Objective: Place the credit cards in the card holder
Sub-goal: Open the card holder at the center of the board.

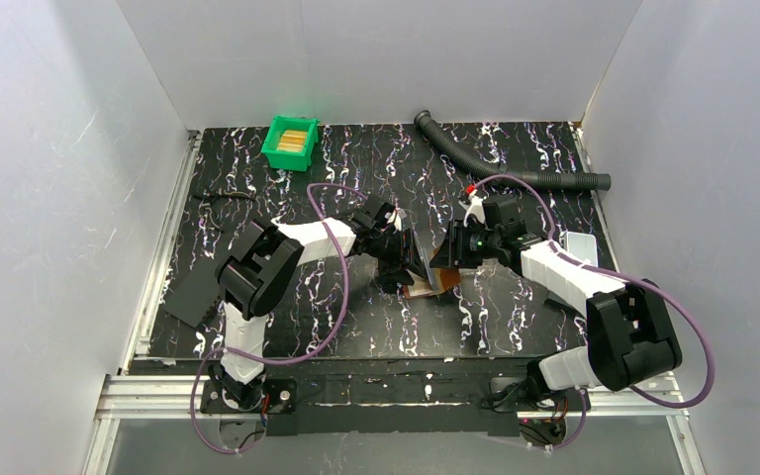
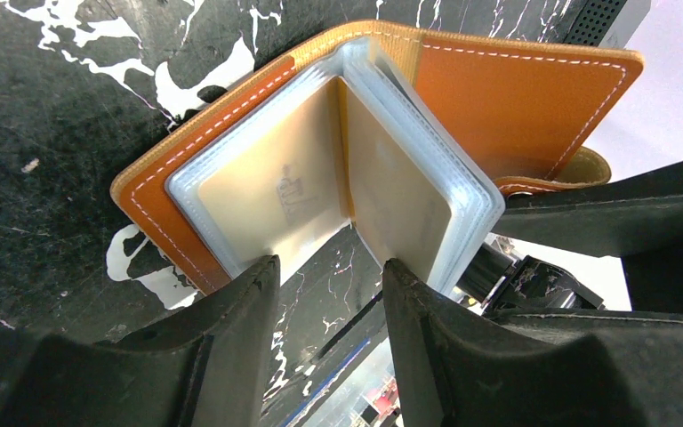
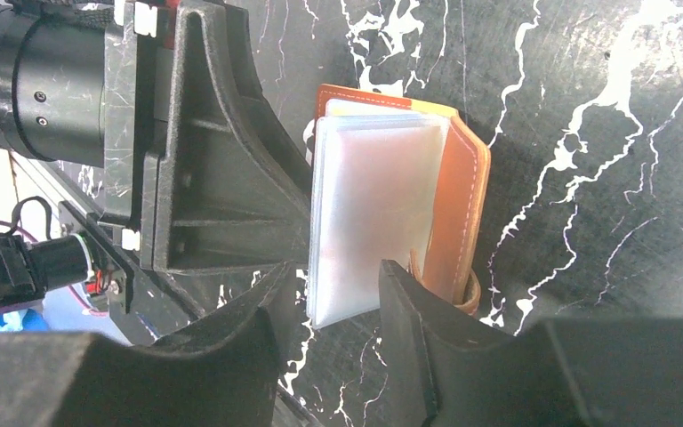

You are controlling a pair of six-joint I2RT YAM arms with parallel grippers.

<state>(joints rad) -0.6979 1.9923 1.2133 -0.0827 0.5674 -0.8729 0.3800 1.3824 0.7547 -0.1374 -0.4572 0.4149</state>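
Observation:
The card holder (image 1: 426, 286) is a small orange-brown leather wallet that stands open on the black marbled mat, between my two grippers. In the left wrist view its clear sleeves (image 2: 320, 178) fan open and show tan faces. My left gripper (image 2: 329, 277) is part shut, with a fingertip at the lower edge of each spread page. My right gripper (image 3: 338, 289) is open just below the sleeve stack (image 3: 369, 213), whose corner sits at the gap, not pinched. The snap tab (image 3: 470, 294) curls beside the right finger. Yellowish credit cards (image 1: 292, 139) stand in the green bin at the back.
The green bin (image 1: 275, 148) sits at the back left of the mat. A black corrugated hose (image 1: 515, 163) runs across the back right. A flat black sheet (image 1: 193, 297) lies at the left edge, and a pale plate (image 1: 579, 244) at the right. White walls enclose the table.

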